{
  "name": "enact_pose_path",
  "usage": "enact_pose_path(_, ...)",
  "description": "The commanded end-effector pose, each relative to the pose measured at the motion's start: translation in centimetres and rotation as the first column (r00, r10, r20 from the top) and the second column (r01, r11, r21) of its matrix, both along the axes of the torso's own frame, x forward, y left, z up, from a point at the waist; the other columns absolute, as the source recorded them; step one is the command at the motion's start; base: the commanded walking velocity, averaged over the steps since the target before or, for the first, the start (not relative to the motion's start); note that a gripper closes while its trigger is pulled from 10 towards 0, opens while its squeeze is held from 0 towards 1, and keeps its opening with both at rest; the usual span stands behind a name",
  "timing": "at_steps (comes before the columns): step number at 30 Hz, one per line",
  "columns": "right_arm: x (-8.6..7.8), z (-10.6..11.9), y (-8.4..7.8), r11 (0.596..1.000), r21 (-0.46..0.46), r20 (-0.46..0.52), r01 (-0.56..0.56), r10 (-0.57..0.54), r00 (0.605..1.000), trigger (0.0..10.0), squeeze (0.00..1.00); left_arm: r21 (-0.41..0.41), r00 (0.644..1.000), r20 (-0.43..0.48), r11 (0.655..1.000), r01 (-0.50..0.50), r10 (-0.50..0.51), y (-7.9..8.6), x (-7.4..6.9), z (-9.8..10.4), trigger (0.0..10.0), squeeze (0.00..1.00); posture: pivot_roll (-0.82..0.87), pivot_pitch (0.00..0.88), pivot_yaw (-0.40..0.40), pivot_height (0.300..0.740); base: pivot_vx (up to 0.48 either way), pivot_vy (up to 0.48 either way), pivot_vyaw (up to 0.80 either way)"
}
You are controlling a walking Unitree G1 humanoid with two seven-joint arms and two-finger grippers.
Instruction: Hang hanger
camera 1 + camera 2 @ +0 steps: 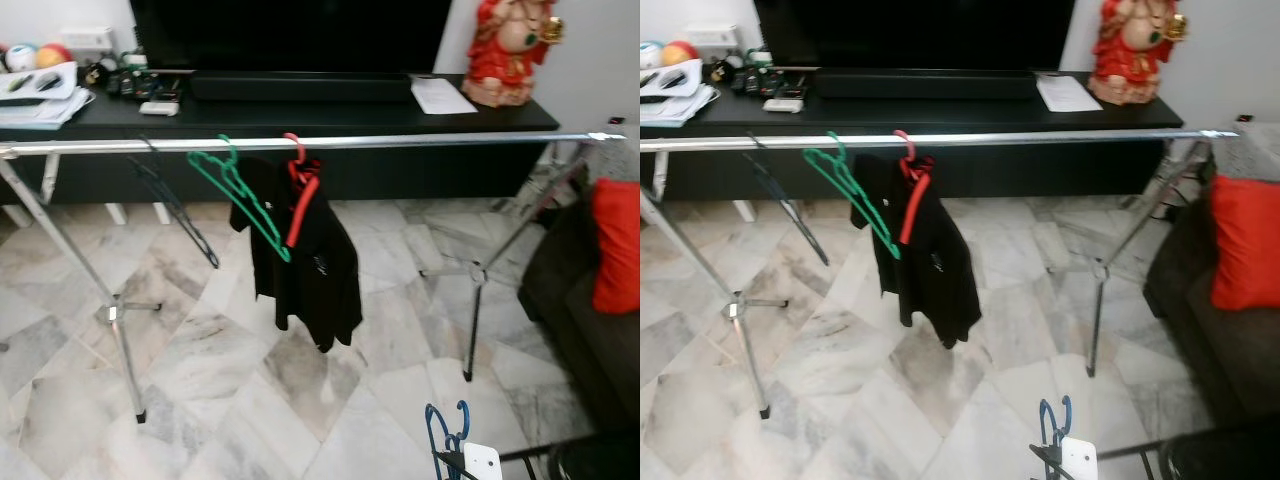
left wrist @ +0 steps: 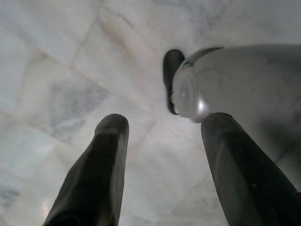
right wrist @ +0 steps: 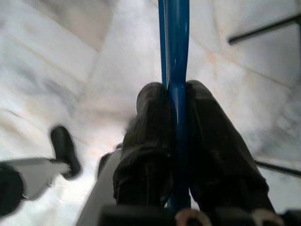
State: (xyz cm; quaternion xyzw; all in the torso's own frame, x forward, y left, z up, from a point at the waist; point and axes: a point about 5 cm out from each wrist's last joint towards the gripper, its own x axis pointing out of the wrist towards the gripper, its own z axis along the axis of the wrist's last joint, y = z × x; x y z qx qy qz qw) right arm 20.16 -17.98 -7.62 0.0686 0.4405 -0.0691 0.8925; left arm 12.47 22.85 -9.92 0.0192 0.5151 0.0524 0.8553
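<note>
Right gripper [image 3: 175, 141]: fingers clamped on one blue hanger [image 3: 175, 42], held low above the marble floor [image 1: 300, 400]. Left gripper [image 2: 164, 155]: fingers apart, empty. Rail [image 1: 400, 141] carries three hangers: dark [image 1: 170, 200], green [image 1: 235, 195], red [image 1: 300, 200] with one black garment [image 1: 320, 270].

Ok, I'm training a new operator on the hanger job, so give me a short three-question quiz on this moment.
1. True or false: the right gripper is shut on a blue hanger.
2. What hangs on the red hanger on the rail?
A. a white towel
B. a black garment
C. nothing
3. Fill in: the bare hanger between the dark hanger and the red one is ____ in colour.

Key
1. True; its fingers close on the blue bar.
2. B, the black garment.
3. Green; the green hanger.
</note>
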Motion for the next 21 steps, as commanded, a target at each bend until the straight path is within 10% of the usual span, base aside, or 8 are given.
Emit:
enact_pose_path(1, -1.1, -0.5, -0.9, 1.0, -0.017, -0.031, 0.02, -0.021, 0.999, 10.0, 0.0, -0.016, 1.0, -0.021, 1.0, 0.008, -0.009, -0.6, -0.4, -0.3, 10.0, 0.0, 0.02, 0.134, -0.072, 0.74, 0.39, 0.0, 0.0)
enact_pose_path(21, 0.0, 0.1, -0.6, 0.999, -0.042, 0.003, -0.027, 0.027, 1.0, 10.0, 0.0, -0.021, 1.0, -0.023, 1.0, -0.001, 0.0, -0.6, -0.5, -0.3, 10.0, 0.0, 0.02, 0.16, -0.078, 0.74, 0.405, 0.0, 0.0)
